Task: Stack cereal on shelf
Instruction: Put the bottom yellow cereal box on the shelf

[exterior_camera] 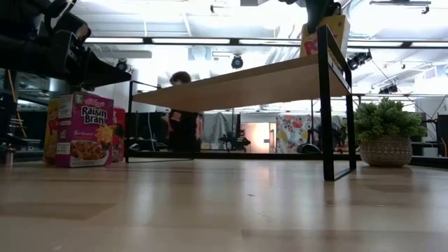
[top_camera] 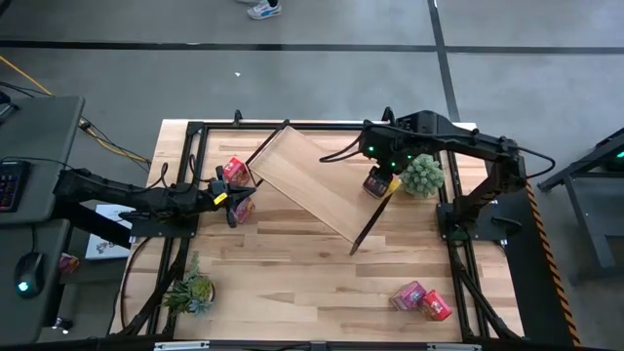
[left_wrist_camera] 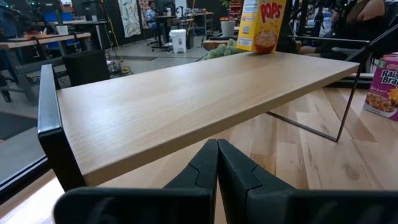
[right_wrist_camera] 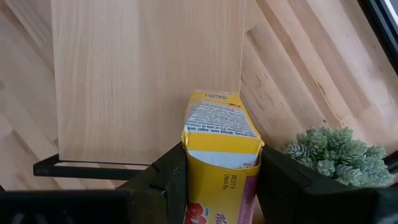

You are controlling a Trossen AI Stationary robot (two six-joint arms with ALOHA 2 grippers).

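We see the right gripper point(right_wrist_camera: 214, 180) hugging a yellow cereal box point(right_wrist_camera: 219, 143) between its fingers, standing it on the shelf point(top_camera: 317, 180) end by the plant point(top_camera: 423, 175). The left gripper point(left_wrist_camera: 216, 163) is closed, empty, near the shelf's other end.

Grey floor point(top_camera: 322, 83); white ceiling point(exterior_camera: 210, 21)

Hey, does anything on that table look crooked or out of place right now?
Yes. The shelf sits diagonally across the table instead of square with its edges. Two cereal boxes lie apart near the front right corner. The right gripper holds a yellow cereal box upright at the shelf's end.
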